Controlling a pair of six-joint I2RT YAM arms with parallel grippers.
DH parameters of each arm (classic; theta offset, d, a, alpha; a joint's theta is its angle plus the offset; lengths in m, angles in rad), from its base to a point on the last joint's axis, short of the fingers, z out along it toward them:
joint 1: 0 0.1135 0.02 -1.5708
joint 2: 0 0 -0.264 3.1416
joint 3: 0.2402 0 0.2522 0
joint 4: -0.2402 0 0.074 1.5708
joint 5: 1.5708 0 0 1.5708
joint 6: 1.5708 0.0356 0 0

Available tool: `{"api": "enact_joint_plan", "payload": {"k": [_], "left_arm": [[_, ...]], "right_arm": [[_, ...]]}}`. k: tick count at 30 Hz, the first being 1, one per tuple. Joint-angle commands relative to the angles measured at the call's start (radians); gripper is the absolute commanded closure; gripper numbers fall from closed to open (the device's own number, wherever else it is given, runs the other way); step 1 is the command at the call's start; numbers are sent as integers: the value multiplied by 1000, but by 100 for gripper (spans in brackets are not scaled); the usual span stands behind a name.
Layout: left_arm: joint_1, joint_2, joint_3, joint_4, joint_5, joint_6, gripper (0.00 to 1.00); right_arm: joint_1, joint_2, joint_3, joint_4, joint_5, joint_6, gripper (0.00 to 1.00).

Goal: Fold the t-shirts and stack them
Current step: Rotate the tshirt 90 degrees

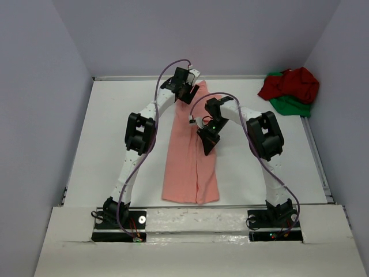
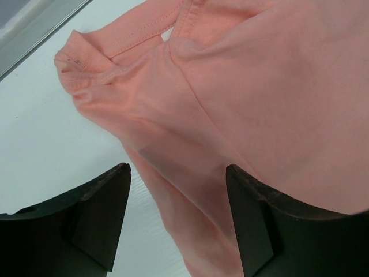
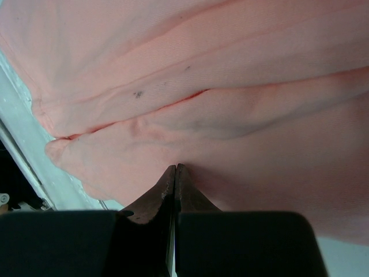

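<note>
Left wrist: salmon-pink t-shirt [image 2: 259, 104] beneath parted jaws of left gripper [image 2: 177, 190].

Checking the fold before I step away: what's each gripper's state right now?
Left gripper: open, over the salmon-pink t-shirt, holding nothing.
Right gripper: shut, no cloth visibly pinched.

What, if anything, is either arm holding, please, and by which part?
Nothing appears held. The left gripper has jaws open over the collar end of the salmon-pink soft cloth t-shirt; the right gripper has jaws shut, tips at its middle, none pinched.
</note>
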Motion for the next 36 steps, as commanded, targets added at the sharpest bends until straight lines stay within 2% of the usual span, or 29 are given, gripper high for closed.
{"api": "enact_joint_plan", "payload": {"k": [1, 3, 5, 6, 20, 22, 23, 26, 27, 29, 31, 36], "left_arm": [[-6, 14, 43, -7, -12, 0, 22], [-4, 23, 43, -8, -12, -3, 28], [-6, 33, 49, -13, -12, -9, 41], [-6, 39, 53, -16, -12, -11, 44], [24, 85, 102, -36, -56, -64, 45], [24, 77, 101, -33, -58, -58, 53], [24, 76, 99, -32, -53, -49, 62], [24, 71, 95, -32, -46, -46, 77], [24, 72, 95, -33, -43, -44, 85], [22, 77, 96, -38, -41, -44, 96], [22, 80, 95, -38, -41, -44, 100], [19, 72, 95, -39, -43, -47, 100]], "right_arm": [[13, -32, 3, 2, 3, -14, 100], [13, -35, 8, 1, 9, -11, 100], [13, -38, 11, -1, 13, -11, 100], [13, -41, 9, -2, 13, -11, 100], [13, -53, 14, -14, 42, -8, 100], [13, -47, 18, -18, 39, -10, 100], [13, -44, 23, -19, 38, -8, 100], [13, -43, 25, -22, 38, -8, 100], [13, -43, 25, -21, 39, -7, 100], [13, -44, 20, -21, 39, -7, 100], [13, -44, 17, -22, 42, -7, 100], [13, -40, 11, -25, 44, -5, 100]]}}
